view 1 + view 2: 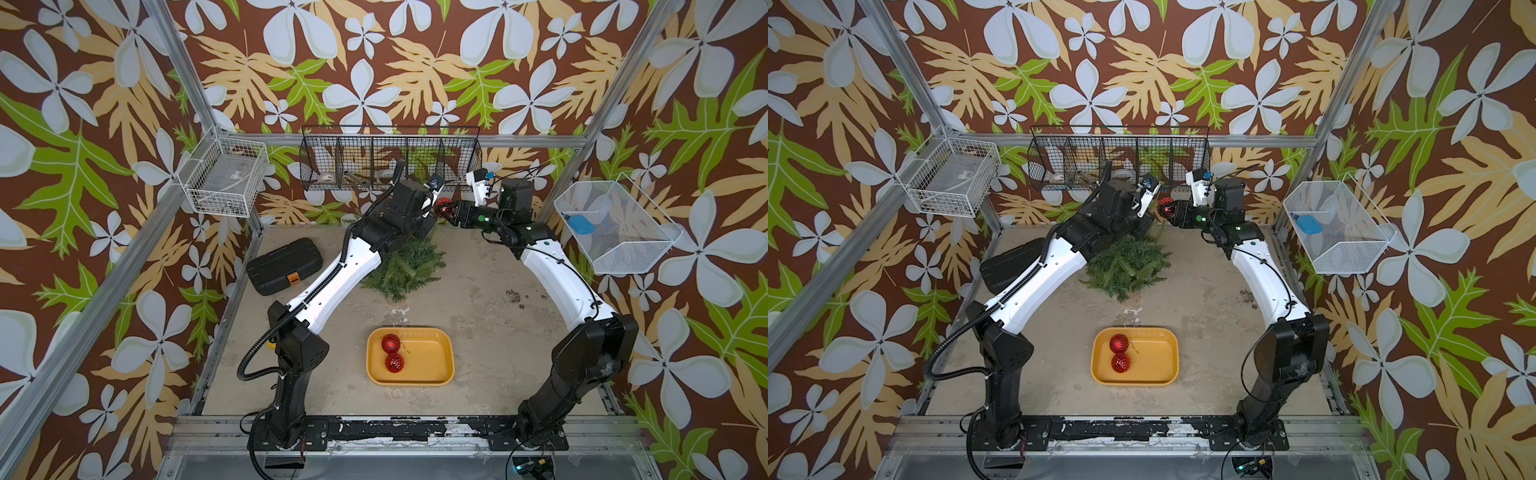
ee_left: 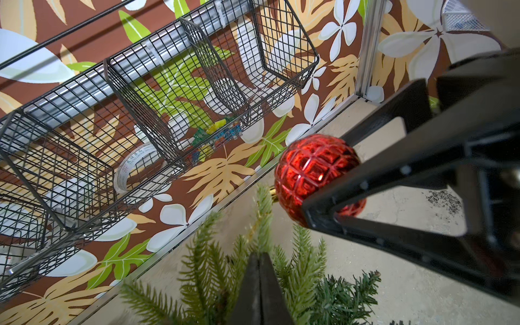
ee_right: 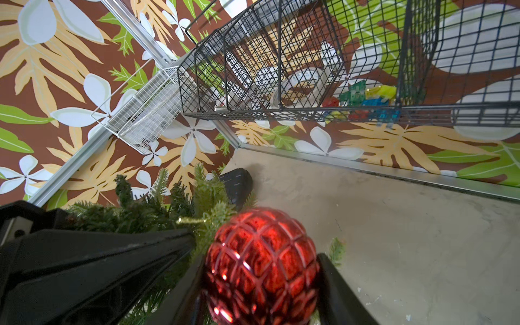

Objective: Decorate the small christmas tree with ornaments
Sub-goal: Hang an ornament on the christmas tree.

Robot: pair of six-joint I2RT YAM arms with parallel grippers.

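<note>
The faceted bauble (image 3: 261, 264) hangs in the air just beside the uppermost sprigs of the small christmas tree (image 1: 405, 266), which stands at the back of the tabletop (image 1: 478, 332), partly under the left arm. The jaws of the right gripper (image 2: 326, 177) clasp the bauble across its widest part, one on either side. Its gold cap (image 2: 272, 194) faces the needles, and a thin gold loop (image 3: 191, 220) trails out towards them.

I'd judge it light and hollow, a thin shiny shell that would crack under a hard squeeze. The facets give a little purchase, but a round ball can swivel between two flat jaws, so a gentle hold across the middle suits it. The loop looks limp and fine, so the sprig must be fed through it. The sprigs look springy and likely to bend away.

The jaws of the left gripper (image 2: 259, 259) are closed tight among the needles, but I cannot tell whether they pinch a sprig.

Nearer the front, the ribbed bauble (image 1: 390, 343) and the other faceted bauble (image 1: 392, 362) lie touching in the yellow tray (image 1: 428, 353).
</note>
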